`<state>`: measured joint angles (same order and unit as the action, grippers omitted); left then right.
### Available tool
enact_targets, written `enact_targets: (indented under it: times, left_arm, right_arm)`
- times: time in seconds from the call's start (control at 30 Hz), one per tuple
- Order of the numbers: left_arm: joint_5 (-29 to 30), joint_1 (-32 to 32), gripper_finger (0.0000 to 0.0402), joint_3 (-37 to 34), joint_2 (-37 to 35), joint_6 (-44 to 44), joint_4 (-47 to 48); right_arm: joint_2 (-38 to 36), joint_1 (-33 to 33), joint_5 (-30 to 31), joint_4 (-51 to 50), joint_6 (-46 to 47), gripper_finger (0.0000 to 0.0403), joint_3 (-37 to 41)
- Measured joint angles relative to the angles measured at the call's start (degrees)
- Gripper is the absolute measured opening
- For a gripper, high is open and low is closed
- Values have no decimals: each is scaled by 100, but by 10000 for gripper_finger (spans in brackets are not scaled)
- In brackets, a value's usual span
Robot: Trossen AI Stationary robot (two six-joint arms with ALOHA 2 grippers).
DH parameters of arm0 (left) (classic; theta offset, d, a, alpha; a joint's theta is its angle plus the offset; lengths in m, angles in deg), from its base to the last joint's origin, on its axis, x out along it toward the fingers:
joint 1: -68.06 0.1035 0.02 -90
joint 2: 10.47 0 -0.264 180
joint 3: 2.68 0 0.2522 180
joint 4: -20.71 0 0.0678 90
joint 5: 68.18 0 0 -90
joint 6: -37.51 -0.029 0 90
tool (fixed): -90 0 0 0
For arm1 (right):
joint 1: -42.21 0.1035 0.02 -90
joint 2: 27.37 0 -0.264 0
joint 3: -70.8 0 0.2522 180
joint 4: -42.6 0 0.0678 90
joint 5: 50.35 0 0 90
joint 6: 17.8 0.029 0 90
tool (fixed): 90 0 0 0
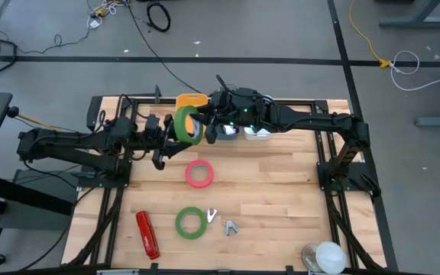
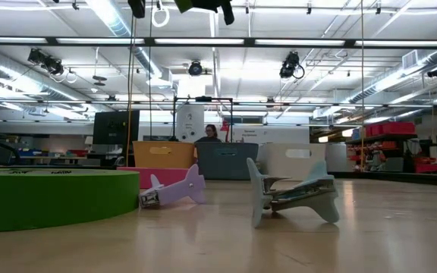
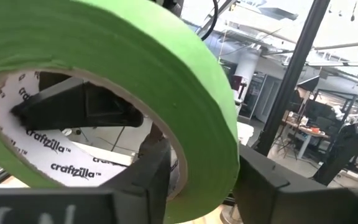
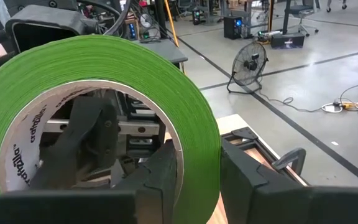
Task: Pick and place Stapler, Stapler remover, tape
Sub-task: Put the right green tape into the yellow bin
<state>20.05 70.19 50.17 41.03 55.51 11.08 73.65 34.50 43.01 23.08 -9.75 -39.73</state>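
A green tape roll (image 1: pixel 189 124) hangs on edge in the air over the table's far middle, between my two grippers. My left gripper (image 1: pixel 176 136) reaches it from the left and my right gripper (image 1: pixel 206 128) from the right; the right is shut on its wall, the left still closing. A pinkish-red tape roll (image 1: pixel 198 173) and a second green roll (image 1: pixel 190 222) lie flat on the wood. The red stapler (image 1: pixel 147 234) lies near the front left. Two small staple removers (image 1: pixel 211 216) (image 1: pixel 230 227) rest beside the flat green roll. My left gripper has one finger (image 3: pixel 151 177) inside the roll's open centre and the other outside, with the roll's wall (image 3: pixel 211 146) between them. The fingers come level from the table's left. The roll stands on edge, clear of the table. My right gripper holds the same roll's wall (image 4: pixel 199 140), one finger (image 4: pixel 160 174) inside the white core and one outside against the green side. The fingers come about level from the table's right. The roll stands on edge, lifted clear.
An orange, a blue-grey and a white bin stand along the far edge, behind the held roll. A white round object (image 1: pixel 328 256) sits at the front right corner. A person (image 2: pixel 209 135) shows far behind the table.
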Motion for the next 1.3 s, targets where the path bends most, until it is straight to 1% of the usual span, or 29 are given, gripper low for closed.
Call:
enact_targets:
  times: [0.1,0.2,0.37,0.47,0.57,0.7,0.8,0.9,1.03,1.17,1.3]
  left_arm:
    - [-7,7,126,-1,0,-96,-7]
    - [-11,7,111,1,0,-190,-20]
    - [-4,31,111,1,-2,-171,-17]
    - [-9,31,110,1,-2,-164,-11]
    - [-10,28,106,3,-9,-83,-16]
    - [102,28,106,2,-4,-52,45]
    - [249,35,105,-2,-2,-59,63]
    - [367,80,103,-4,-1,-68,85]
    - [423,339,102,-4,0,-53,446]
    - [452,725,103,-4,28,-55,854]
    - [303,1145,103,-8,93,-50,1093]
  right_arm:
    - [0,0,0,-18,16,98,7]
    - [0,0,0,-26,34,98,9]
    - [0,0,-3,-46,106,98,9]
    - [0,-2,-146,-46,89,102,9]
    - [0,-3,-218,-63,24,125,9]
    - [-13,-5,-235,-28,35,178,9]
    - [-85,-18,-168,-16,5,216,5]
    - [-214,-63,-20,-57,-107,243,-2]
    - [-442,-149,217,-208,-225,258,-2]
    - [-638,-256,223,-574,-361,260,-2]
    - [-757,-364,105,-1022,-502,261,-2]
